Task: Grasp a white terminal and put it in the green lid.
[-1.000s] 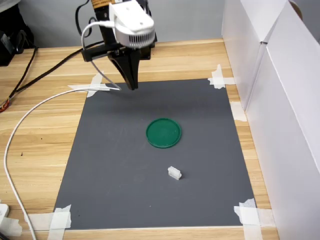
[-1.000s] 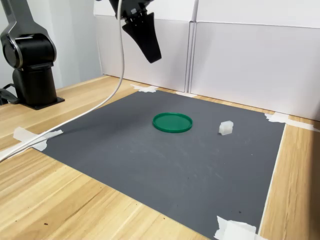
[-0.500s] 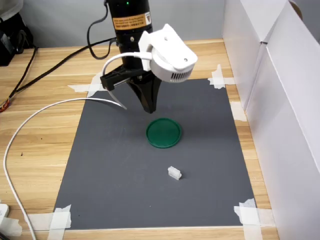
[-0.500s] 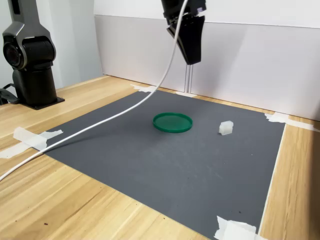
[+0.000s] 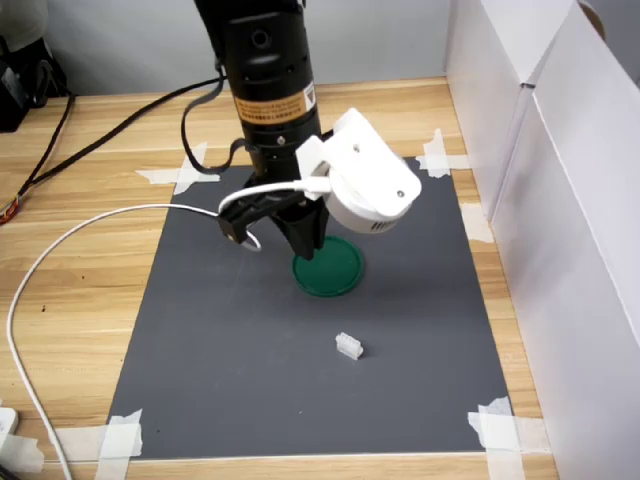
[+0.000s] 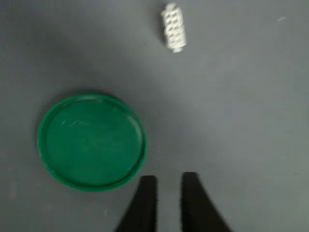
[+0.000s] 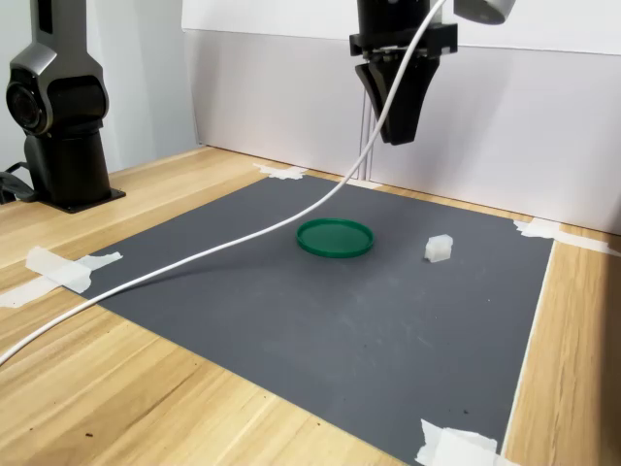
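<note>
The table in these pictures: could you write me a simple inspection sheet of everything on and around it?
Surface: wooden table with a dark grey mat held by white tape at the corners.
Job's things: green lid lies empty near the mat's middle; white terminal sits on the mat, apart from the lid.
Clutter: nothing seen.
Hand: the hand hangs high above the mat, holding nothing; its fingers stand close together with a narrow gap.
Cables: a white cable trails from the arm across the table; black cables lie at the back.
Surroundings: white panels along one side; the arm's black base.
</note>
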Robot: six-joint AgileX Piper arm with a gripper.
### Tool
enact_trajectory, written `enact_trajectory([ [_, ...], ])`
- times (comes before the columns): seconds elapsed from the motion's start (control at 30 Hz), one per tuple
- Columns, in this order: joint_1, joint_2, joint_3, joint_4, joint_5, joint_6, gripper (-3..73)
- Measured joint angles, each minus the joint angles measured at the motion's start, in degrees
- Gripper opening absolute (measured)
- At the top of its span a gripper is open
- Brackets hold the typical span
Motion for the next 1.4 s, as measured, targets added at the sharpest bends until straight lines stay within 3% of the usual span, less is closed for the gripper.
enact_trajectory([
  [0.23, 2.1, 1.7, -0.1, -0.7, -2.8, 0.1, 56.8],
  [0.37, 2.9, 1.7, -0.1, -0.7, -3.1, -3.4, 67.1],
  [0.5, 3.1, 3.2, -1.4, 0.2, -3.0, -5.6, 69.1],
  [0.8, 3.4, 10.3, -6.8, 0.4, -3.2, 0.0, 68.0],
  [1.1, 6.7, 15.4, -7.5, -4.2, -5.0, 1.6, 66.6],
  [1.4, 6.6, 16.4, -7.5, -7.3, -6.8, 2.7, 66.1],
])
